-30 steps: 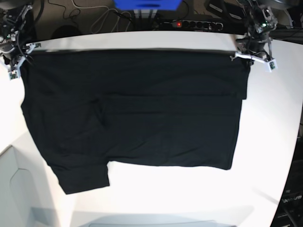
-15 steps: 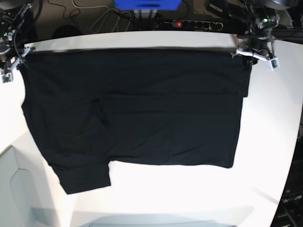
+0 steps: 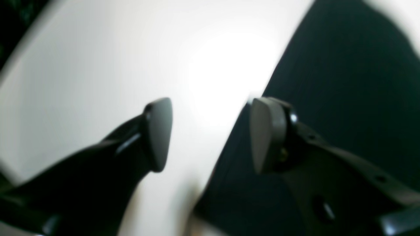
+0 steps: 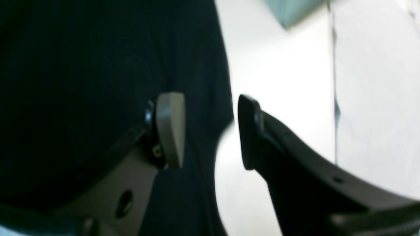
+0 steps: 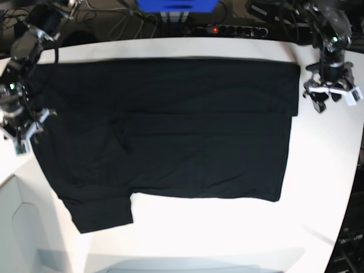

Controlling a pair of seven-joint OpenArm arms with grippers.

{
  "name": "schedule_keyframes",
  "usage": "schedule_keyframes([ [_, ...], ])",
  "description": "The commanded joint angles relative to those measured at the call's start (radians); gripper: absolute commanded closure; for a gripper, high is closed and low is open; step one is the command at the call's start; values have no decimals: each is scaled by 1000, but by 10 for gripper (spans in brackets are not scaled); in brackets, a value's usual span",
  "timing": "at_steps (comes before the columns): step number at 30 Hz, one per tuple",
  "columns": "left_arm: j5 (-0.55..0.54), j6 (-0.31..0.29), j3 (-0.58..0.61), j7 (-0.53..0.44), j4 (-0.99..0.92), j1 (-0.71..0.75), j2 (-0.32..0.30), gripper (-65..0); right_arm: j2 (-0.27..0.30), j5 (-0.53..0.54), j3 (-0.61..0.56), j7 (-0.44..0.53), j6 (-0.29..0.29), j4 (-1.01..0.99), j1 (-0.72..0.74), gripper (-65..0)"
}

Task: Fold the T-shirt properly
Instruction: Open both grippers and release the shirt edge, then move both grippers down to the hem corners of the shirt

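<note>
Overhead: large plain black short-sleeved cloth T-shirt [image 5: 165,128] lies flat on a glossy white table [image 5: 227,233], covering most of the middle.
Surface: bare white shows along the 6 o'clock and 3 o'clock margins; a pale panel edge sits at 7 o'clock.
Room: dark floor beyond the 12 o'clock edge, with a black power strip with a red light [image 5: 230,28], loose cables and a blue box [image 5: 176,4].
Shirt axis: long side runs from 9 to 3 o'clock; one sleeve juts toward 7 o'clock, and a folded band lies along the 12 o'clock edge.
Left gripper [image 5: 329,98]: at 2 o'clock, just off the cloth's corner, fingers spread with nothing between them; its wrist view shows one finger over the table, one over the cloth.
Right gripper [image 5: 25,132]: at 9 o'clock by the cloth's edge, fingers likewise parted and holding nothing.
</note>
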Motion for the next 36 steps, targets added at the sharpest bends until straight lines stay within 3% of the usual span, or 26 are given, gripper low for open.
schedule_keyframes([
  [1, -4, 0, -5, -20, 19, -36, -7, -382, 19, 7, -7, 22, 0, -17, 56, -272],
  [6, -1, 0, 55, 31, -50, -243, -36, -384, 20, 7, -53, 34, 0, -299, 312, -301],
  [9, -1, 2, 138, 70, -143, -372, -69, -384, 45, 7, -94, 75, -53, -497, 446, -331],
  [17, -1, 3, 313, 58, -596, -687, -147, -384, 80, 7, -125, 414, -223, -974, 627, -340],
  [21, -1, 3, 402, -69, -802, -779, -181, -384, 117, 7, -125, 609, -231, -1151, 638, -340],
  [25, -1, 3, 522, -239, -979, -849, -198, -384, 134, 7, -151, 729, -232, -1232, 639, -340],
  [27, -1, 3, 575, -310, -1072, -874, -211, -384, 137, 7, -180, 757, -251, -1270, 639, -340],
  [31, -2, 3, 694, -437, -1265, -937, -216, -384, 138, 7, -252, 818, -357, -1335, 638, -341],
  [36, -2, 2, 795, -543, -1417, -990, -211, -385, 141, 7, -300, 839, -364, -1341, 632, -341],
])
